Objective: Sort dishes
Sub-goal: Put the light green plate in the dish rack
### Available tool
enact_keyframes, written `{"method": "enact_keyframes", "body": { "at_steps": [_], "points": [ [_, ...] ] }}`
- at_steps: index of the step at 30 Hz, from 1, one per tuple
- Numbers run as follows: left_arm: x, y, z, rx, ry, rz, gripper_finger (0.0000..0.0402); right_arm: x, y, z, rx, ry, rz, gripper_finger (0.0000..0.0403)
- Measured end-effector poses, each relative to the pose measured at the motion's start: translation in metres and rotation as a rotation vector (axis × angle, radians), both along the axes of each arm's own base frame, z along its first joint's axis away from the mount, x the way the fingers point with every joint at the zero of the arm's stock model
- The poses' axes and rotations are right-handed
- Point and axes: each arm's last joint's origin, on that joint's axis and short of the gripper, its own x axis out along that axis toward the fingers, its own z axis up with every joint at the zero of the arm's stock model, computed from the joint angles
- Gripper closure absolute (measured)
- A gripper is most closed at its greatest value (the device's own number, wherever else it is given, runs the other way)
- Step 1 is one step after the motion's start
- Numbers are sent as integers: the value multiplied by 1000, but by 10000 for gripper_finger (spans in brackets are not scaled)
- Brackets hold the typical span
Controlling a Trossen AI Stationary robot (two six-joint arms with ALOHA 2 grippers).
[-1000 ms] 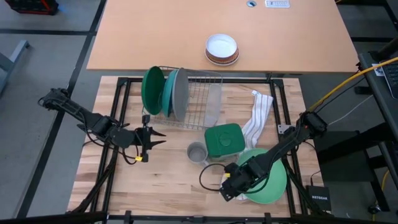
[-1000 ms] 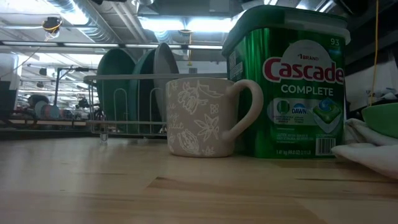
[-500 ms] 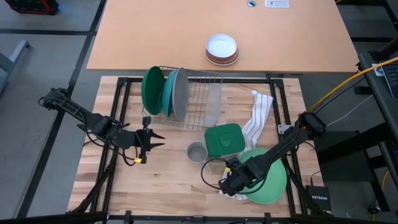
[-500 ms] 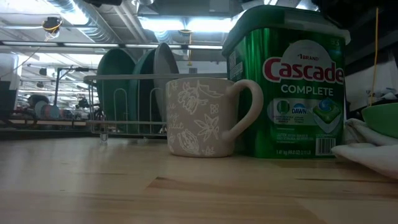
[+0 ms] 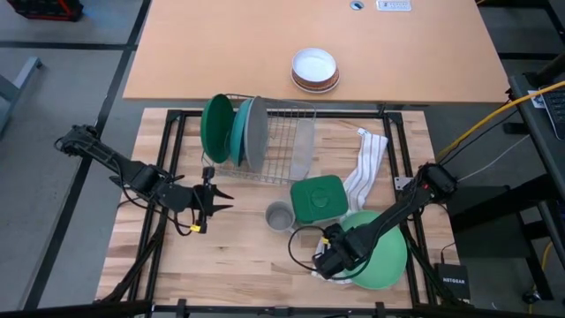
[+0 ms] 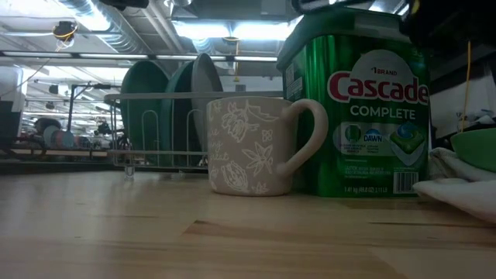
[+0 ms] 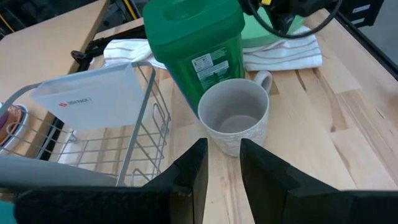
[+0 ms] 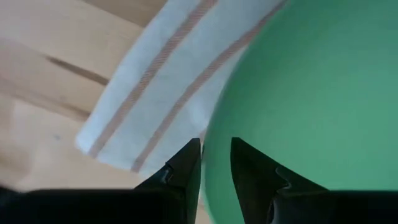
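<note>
**Right claw lined up on the rim of the last loose plate**

Three of the dishes are racked: the dark green plate [image 5: 216,128], the teal plate [image 5: 238,132] and the grey plate [image 5: 256,132] stand on edge side by side at the left end of the wire rack [image 5: 282,146], in the upper middle of the high view. The light green plate [image 5: 380,256] lies flat at the lower right of that frame, partly on a striped white towel [image 5: 366,168] that runs up past the green detergent tub [image 5: 316,198]. A small grey mug [image 5: 280,215] sits just left of the tub.

The right gripper [image 5: 328,262] is at the plate's left rim. In the right wrist view its fingers [image 8: 186,165] stand slightly apart, not clenched, with the plate's edge [image 8: 208,149] passing between them; one finger is over the towel [image 8: 155,68], the other over the plate's face. Whether either pad touches the rim cannot be told.

The left gripper [image 5: 212,196] waits at the left of the high view, well apart from the plate, its fingers [image 7: 198,168] parted and empty, pointing toward the mug [image 7: 235,115].

The right arm is far nearer. The plate lies to the claw's right, so a pinch on this near edge looks like the next step; the soft towel under the rim could be caught along with it
</note>
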Motion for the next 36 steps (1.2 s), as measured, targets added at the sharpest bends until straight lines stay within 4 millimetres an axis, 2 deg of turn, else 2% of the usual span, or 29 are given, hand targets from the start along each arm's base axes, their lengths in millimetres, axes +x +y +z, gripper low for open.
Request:
{"method": "enact_keyframes", "body": {
  "at_steps": [7,14,17,21,27,31,36],
  "points": [
    [0,0,0,0,1,-3,318,4,4,-19,-17,51,2,313],
    [0,0,0,0,1,-3,318,6,6,-23,7,66,6,316],
    [0,0,0,0,1,-3,318,5,6,-23,16,72,6,337],
    [0,0,0,0,2,-3,318,5,6,-23,25,77,6,385],
    [0,0,0,0,1,-3,318,5,8,-21,86,96,32,382],
    [0,0,0,-2,-2,-3,318,8,13,-11,168,115,74,394],
    [0,0,0,-3,-4,-3,318,15,21,17,255,108,141,394]
  ]
}}
